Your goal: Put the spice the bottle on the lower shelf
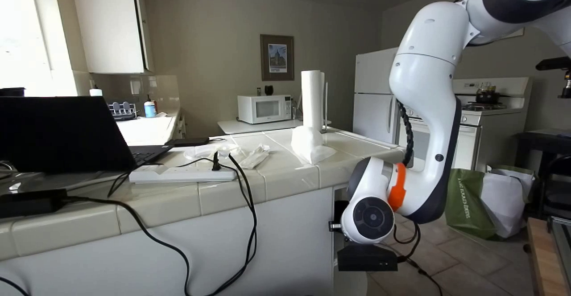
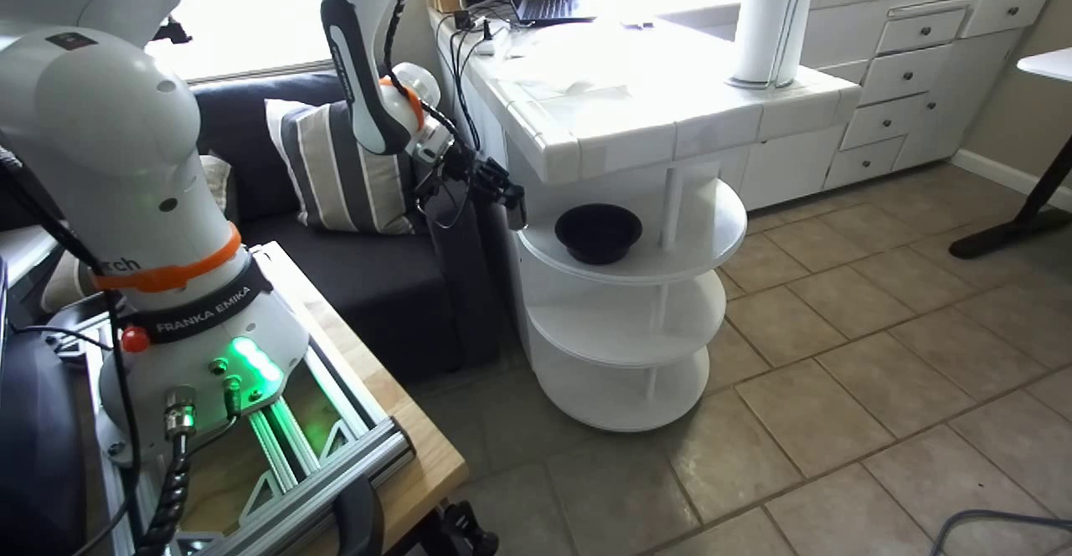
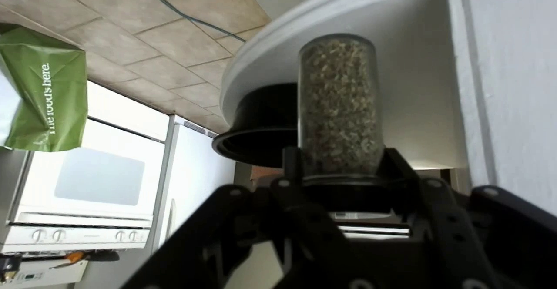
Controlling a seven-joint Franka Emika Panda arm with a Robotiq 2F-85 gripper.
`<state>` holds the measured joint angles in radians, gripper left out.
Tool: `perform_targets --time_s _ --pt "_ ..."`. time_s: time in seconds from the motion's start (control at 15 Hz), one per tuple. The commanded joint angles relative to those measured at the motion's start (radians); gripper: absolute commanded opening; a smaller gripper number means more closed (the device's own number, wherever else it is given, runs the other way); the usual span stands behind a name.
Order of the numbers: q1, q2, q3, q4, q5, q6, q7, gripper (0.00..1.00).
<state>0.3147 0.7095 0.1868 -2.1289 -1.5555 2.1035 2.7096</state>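
Among the white, round-edged, stacked shelves point(image 2: 615, 330), we cannot tell which is meant; on the top tier point(image 2: 685, 250), a wide swing could shove the black, round bowl point(image 2: 598, 242). The black, jointed hand point(image 3: 342, 165) pinches the clear, cylindrical spice bottle point(image 3: 340, 106) by its dark cap, near that tier's rim; too low an approach could knock its base, twisting it loose.

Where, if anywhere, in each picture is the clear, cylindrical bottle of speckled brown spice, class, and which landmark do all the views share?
In the wrist view: spice bottle right of centre, held by the black jointed pincer.
In an exterior view: spice bottle just left of centre.
In an exterior view, white robot arm at right: spice bottle not discernible.
Shared landmark: beige tiled floor.
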Motion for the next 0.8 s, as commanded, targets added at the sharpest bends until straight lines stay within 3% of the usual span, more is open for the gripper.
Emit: perform_targets --time_s 0.0,0.33,0.73 --pt "-0.004 0.039 0.006 0.020 -0.079 -0.019 0.049 0.24" --pt "-0.021 0.059 0.007 -0.002 -0.189 -0.007 0.042 0.24" --pt "-0.075 0.039 0.012 -0.073 -0.407 0.012 0.033 0.24"
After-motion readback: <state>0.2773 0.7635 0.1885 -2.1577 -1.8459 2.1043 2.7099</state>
